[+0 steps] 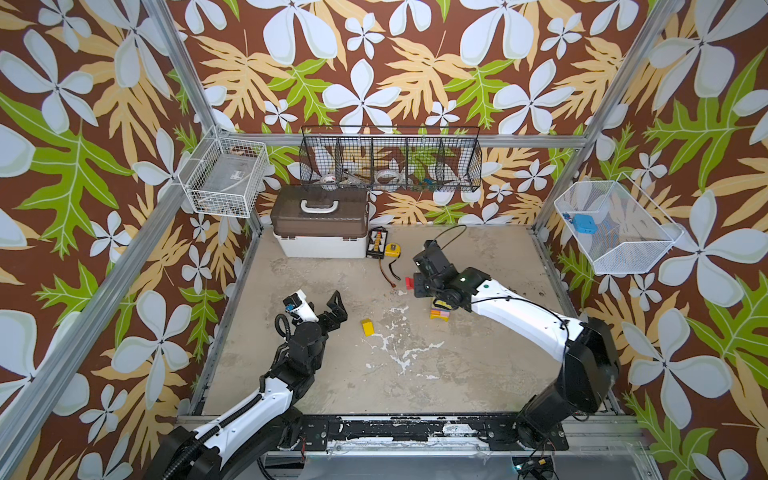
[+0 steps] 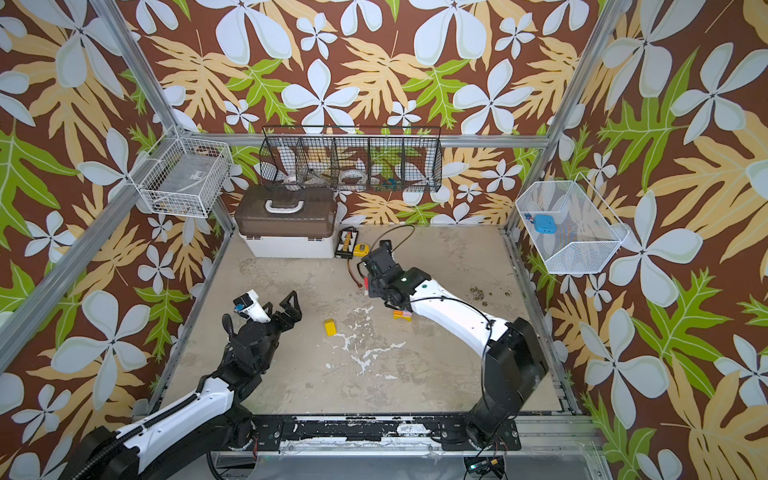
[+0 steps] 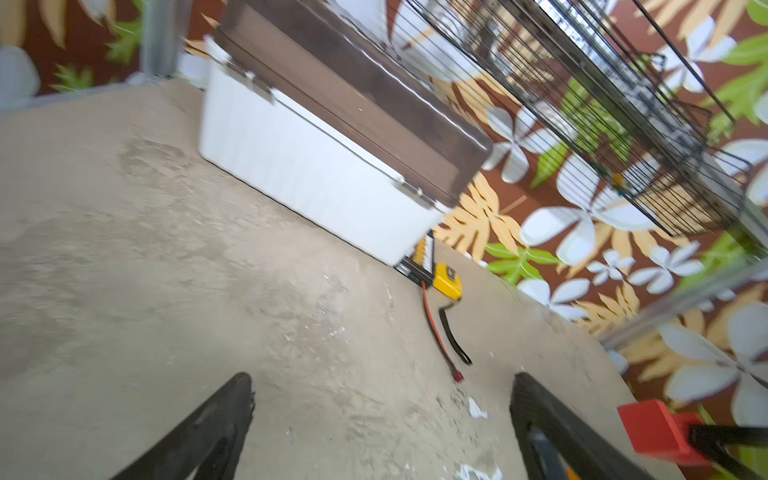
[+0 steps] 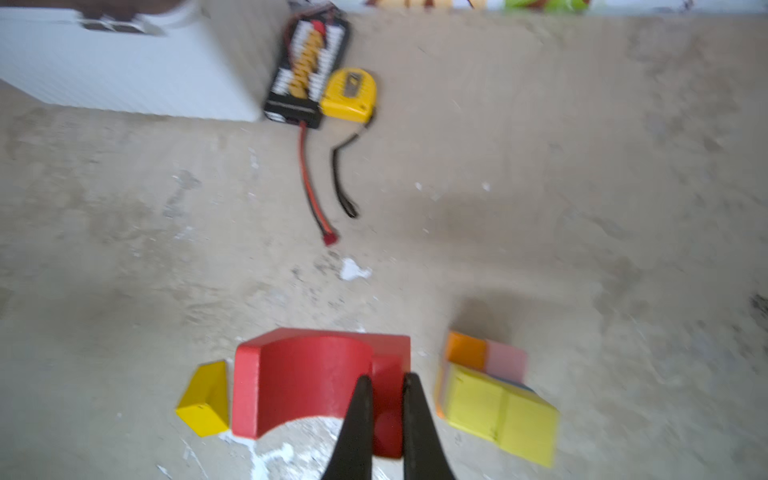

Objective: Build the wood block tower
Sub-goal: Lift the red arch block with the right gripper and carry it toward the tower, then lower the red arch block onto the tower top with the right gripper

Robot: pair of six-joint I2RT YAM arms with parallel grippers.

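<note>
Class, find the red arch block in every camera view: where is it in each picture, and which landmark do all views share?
In a top view: red arch block, a sliver left of the right arm's wrist.
In a top view: likewise beside that wrist.
Left wrist: just outside the open left hand, at.
Right wrist: pinched in the right hand, seen between yellow wedge and tower, at.
Shared landmark: yellow tape measure.

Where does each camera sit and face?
Top views: high behind left arm and right arm, both shown, looking down on the tan table.
Left wrist: faces the brown-lidded white toolbox; open left gripper shows.
Right wrist: looks down; right gripper shut on the red wooden arch block.
Shared by wrist views: the yellow tape measure.
</note>
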